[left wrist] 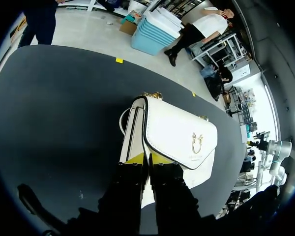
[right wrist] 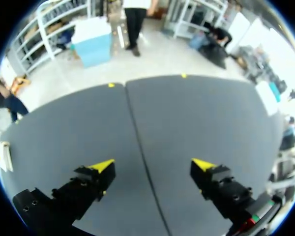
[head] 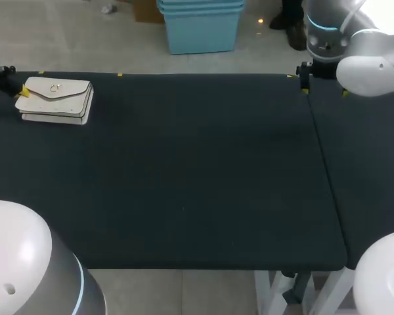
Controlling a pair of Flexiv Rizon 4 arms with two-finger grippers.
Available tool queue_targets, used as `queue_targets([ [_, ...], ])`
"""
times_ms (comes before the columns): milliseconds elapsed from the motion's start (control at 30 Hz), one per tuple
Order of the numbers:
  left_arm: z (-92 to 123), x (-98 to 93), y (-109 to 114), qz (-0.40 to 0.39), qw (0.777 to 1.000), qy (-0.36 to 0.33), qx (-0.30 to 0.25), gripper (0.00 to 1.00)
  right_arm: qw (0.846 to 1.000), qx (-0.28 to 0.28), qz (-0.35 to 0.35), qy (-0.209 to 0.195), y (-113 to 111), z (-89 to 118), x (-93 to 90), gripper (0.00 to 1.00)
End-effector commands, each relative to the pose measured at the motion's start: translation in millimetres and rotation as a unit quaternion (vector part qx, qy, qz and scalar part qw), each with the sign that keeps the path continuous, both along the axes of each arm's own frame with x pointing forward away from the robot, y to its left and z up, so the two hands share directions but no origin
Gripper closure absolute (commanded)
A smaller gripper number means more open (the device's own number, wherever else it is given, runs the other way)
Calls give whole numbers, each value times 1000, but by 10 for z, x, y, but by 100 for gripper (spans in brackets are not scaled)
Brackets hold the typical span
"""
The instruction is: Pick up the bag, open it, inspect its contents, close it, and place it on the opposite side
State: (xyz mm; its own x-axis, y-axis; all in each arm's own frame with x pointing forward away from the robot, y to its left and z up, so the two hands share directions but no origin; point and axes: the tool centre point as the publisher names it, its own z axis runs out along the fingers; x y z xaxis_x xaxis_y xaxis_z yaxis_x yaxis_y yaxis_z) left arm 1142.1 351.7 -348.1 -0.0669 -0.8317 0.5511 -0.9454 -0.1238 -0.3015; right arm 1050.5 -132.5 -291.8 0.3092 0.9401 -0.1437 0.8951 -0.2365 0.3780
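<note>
left gripper pinching bag, right gripper spread

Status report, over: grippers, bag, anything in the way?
Left gripper shut on bag end, far-left corner of table. Right gripper open, far right, holding nothing. Bag flap closed. Path across unobstructed.

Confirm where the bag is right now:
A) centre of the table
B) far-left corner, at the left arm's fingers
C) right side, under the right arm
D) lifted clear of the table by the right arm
B: the head view shows the white bag lying at the far-left corner of the table. In the left wrist view the left gripper pinches its near edge, while the right gripper is open and holds nothing.
</note>
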Motion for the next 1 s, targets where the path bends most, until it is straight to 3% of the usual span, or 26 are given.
queue_targets([
  [33,-34,95,72,-24,999,25,-12,100,1000,-2,-3,1,-1,8,14,0],
  [100,-27,74,64,-27,999,25,-12,100,1000,-1,-4,1,-3,8,16,0],
  [133,-27,61,56,-28,999,25,-11,78,1000,-1,-4,1,-3,8,16,0],
  [233,-14,-3,28,-32,999,22,-7,0,1000,-1,-4,1,-3,8,16,0],
  [667,345,-407,99,-29,999,-14,29,0,1000,-1,-4,1,-3,8,16,0],
  [1000,690,-767,-105,-14,993,6,113,0,1000,-1,-4,1,-3,8,16,0],
])
